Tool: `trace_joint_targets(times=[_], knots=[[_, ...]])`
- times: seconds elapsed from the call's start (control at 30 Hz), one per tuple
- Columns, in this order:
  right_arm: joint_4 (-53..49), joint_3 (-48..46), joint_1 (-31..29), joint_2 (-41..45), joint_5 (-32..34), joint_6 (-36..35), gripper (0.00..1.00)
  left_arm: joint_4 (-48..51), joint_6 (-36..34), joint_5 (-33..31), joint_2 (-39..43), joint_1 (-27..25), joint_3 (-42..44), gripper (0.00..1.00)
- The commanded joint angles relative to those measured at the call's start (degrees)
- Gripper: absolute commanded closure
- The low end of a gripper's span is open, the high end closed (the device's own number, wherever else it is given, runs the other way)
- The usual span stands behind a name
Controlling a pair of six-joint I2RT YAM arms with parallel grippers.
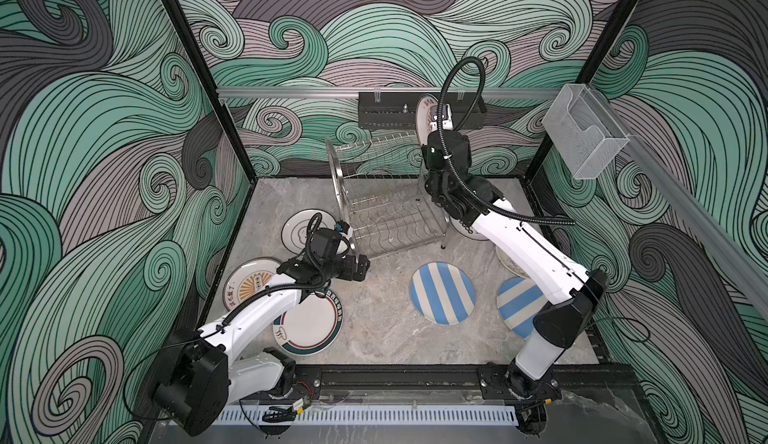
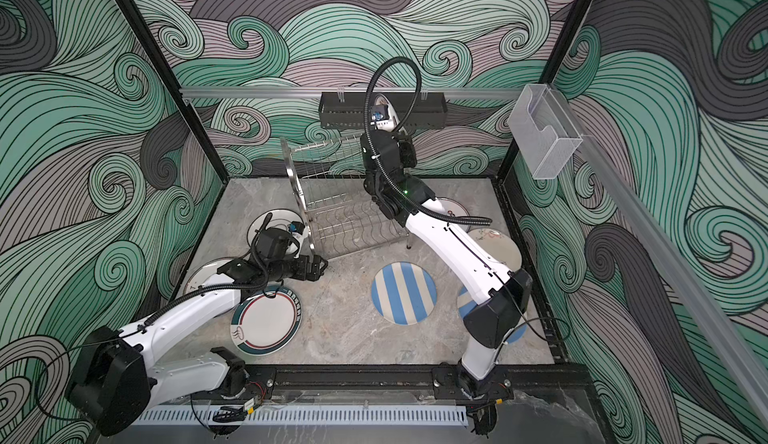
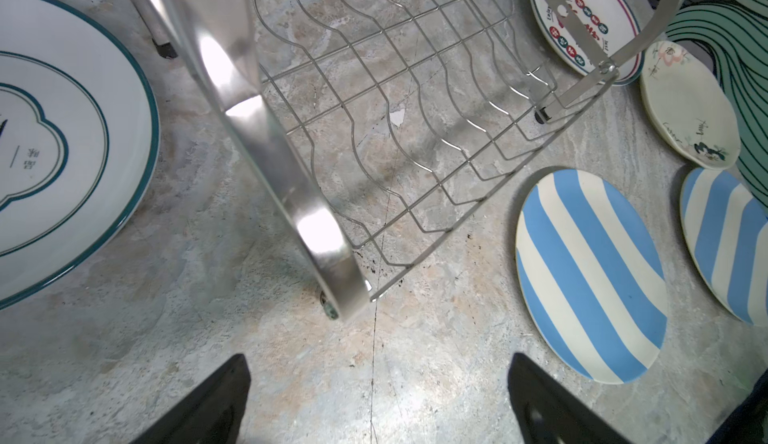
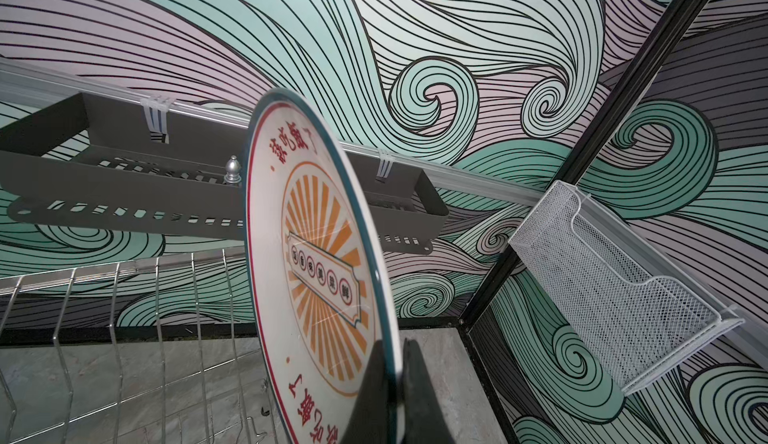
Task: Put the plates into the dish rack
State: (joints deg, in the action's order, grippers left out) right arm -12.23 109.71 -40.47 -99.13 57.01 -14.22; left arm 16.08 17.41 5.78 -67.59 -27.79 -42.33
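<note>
My right arm stretches high, right pincer (image 4: 400, 348) pinching the sunburst plate (image 4: 316, 254) by its rim, upright at the dish rack (image 1: 386, 213)'s upper tier. My left pincer (image 3: 380, 365) hovers low, spread, beside the rack's foot.

Grey stone table (image 1: 374, 329) low in the middle. Walls (image 1: 104, 130) all around, full of green and grey waves. Silver rail (image 1: 291, 91) across the back wall, upper middle. Black tray (image 1: 386, 115) with holes, tied to the rail with white ties (image 4: 154, 109). White mesh box (image 1: 582, 138) on a side rail (image 1: 685, 209) at the upper right. White strip (image 1: 374, 415) with slits along the bottom edge.
</note>
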Motion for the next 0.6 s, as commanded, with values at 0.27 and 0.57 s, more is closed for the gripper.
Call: trace_joint_targets(times=[0.27,0.57], knots=[[2.5,-0.6,1.4,-1.5,0.0,3.5,1.0,1.5,1.0,-1.7,0.5,-0.4,-1.8,0.01],[2.3,-1.5,2.1,-1.7,0.1,4.2,1.0,1.8,1.4,-1.9,0.9,-0.4,-1.7,0.01]])
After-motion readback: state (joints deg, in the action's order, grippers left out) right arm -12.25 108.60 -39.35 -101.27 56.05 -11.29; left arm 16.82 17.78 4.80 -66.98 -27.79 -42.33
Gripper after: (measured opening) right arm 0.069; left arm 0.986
